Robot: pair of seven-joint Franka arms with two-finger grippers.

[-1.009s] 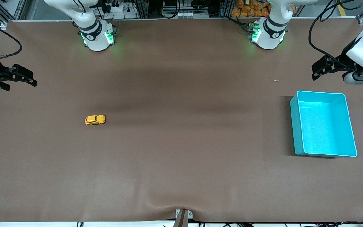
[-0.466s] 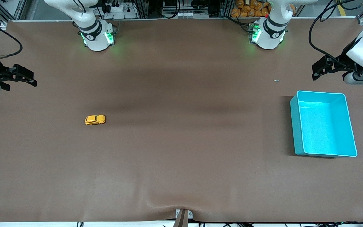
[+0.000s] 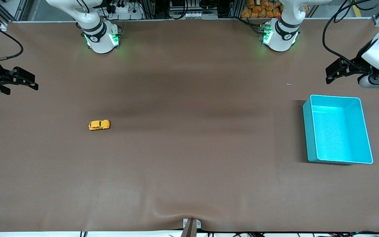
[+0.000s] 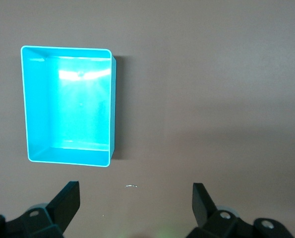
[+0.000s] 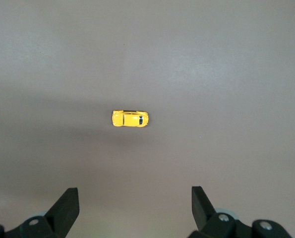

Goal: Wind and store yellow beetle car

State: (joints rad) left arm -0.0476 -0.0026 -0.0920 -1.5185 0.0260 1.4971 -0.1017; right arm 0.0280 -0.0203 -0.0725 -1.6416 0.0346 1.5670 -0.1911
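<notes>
The car [image 3: 99,125] is sitting on the table [image 3: 189,171] at left of centre in the front view, toward the right arm's end. The bin [image 3: 310,131] is lying at mid right. Both arms are waiting: the right gripper [image 3: 33,82] at the left edge and the left gripper [image 3: 329,75] at the right edge are hanging wide open, holding nothing.

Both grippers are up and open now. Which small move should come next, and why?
Probably the right gripper should descend over the yellow beetle car. The car sits untouched on the table toward the right arm's end, and that gripper is open and holds nothing. The left gripper, also open, hangs beside the empty turquoise bin and can wait.
</notes>
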